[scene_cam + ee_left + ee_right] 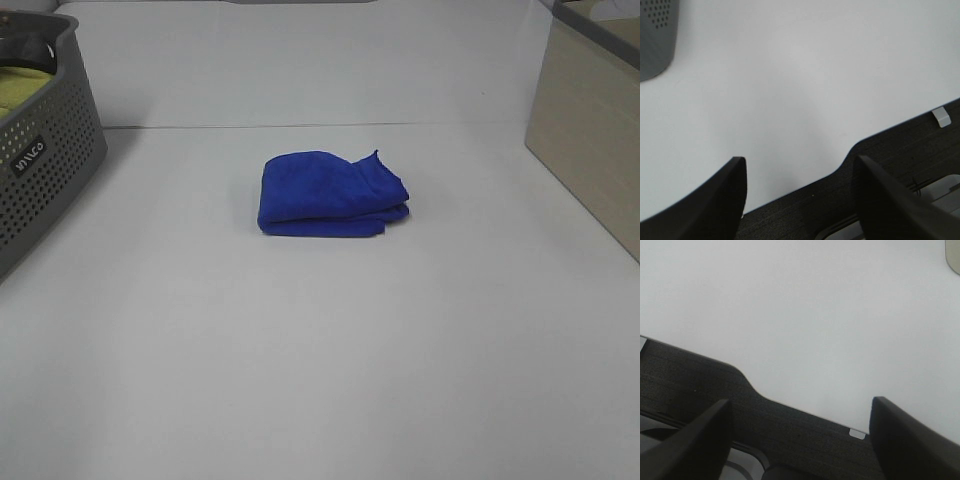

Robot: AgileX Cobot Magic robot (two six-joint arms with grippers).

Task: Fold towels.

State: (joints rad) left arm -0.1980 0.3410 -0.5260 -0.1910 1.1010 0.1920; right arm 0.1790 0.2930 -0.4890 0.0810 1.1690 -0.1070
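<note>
The high camera looks down and forward across the white table (320, 380), taking in a folded blue towel (330, 195) at the middle, a grey perforated basket (45, 150) at the left edge and a beige bin (590, 140) at the right. Each wrist camera sits close behind its own fingers, aimed down at the table's near edge and dark floor. The left wrist view catches what seems to be that basket (657, 37).

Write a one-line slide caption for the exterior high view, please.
Folded blue towel lies mid-table, grey perforated basket at left, beige box at right.
</note>
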